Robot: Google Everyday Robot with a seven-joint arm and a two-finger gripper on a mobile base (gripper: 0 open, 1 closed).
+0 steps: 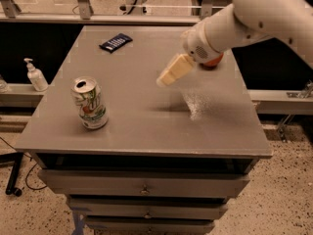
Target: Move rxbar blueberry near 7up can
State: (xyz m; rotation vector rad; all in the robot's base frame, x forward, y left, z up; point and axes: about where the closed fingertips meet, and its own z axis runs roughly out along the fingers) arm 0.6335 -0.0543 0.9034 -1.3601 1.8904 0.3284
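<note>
The rxbar blueberry (116, 42) is a flat dark navy wrapper with white lettering, lying at the far left of the grey table top (146, 121). The 7up can (90, 104) stands upright near the front left, white and green with red-orange marks and an open silver top. My gripper (164, 80) hangs above the middle of the table on the white arm that comes in from the upper right. It is well to the right of and nearer than the bar, and to the right of and beyond the can. It touches neither.
An orange-red round object (212, 61) sits on the table at the right, partly hidden behind the arm. A white pump bottle (35, 76) stands on a lower ledge to the left. The table has drawers (142, 185) below its front edge.
</note>
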